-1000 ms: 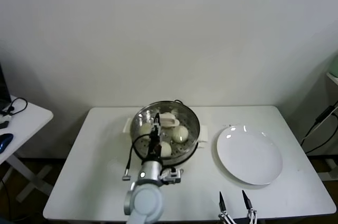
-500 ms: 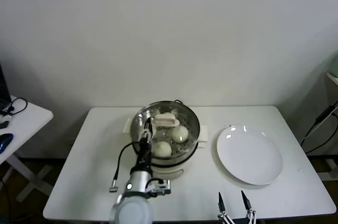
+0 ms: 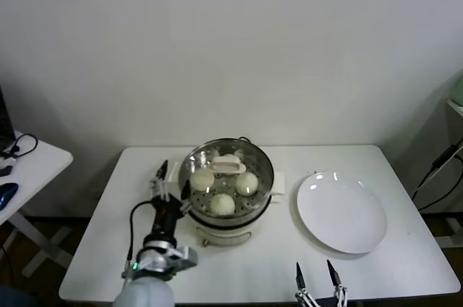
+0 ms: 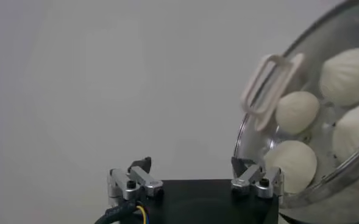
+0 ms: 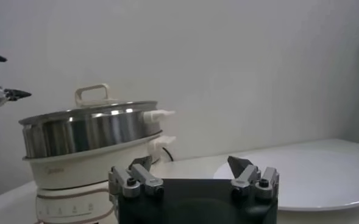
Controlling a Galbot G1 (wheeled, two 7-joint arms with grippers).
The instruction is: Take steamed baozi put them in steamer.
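Observation:
The steamer (image 3: 265, 164), a shiny steel basket on a cream pot base, stands mid-table and holds several cream-white steamed baozi (image 3: 202, 179), one partly behind a white loop handle (image 3: 230, 167). My left gripper (image 3: 172, 180) hovers just left of the basket rim, open and holding nothing. In the left wrist view its jaws (image 4: 191, 164) stand wide beside the steamer rim (image 4: 246, 131), with the baozi (image 4: 297, 112) inside. My right gripper (image 3: 313, 269) waits open at the table's front edge; its own view (image 5: 189, 162) faces the steamer (image 5: 91, 134).
A flat white plate (image 3: 341, 211) lies bare to the right of the steamer, also in the right wrist view (image 5: 313, 176). A small side table (image 3: 29, 162) with cables stands beyond the table's left edge. The wall is close behind.
My left gripper has opened over the steamer's left side, let go of the glass lid's handle, and pulled back leftward from above the lid. The right gripper has barely moved.

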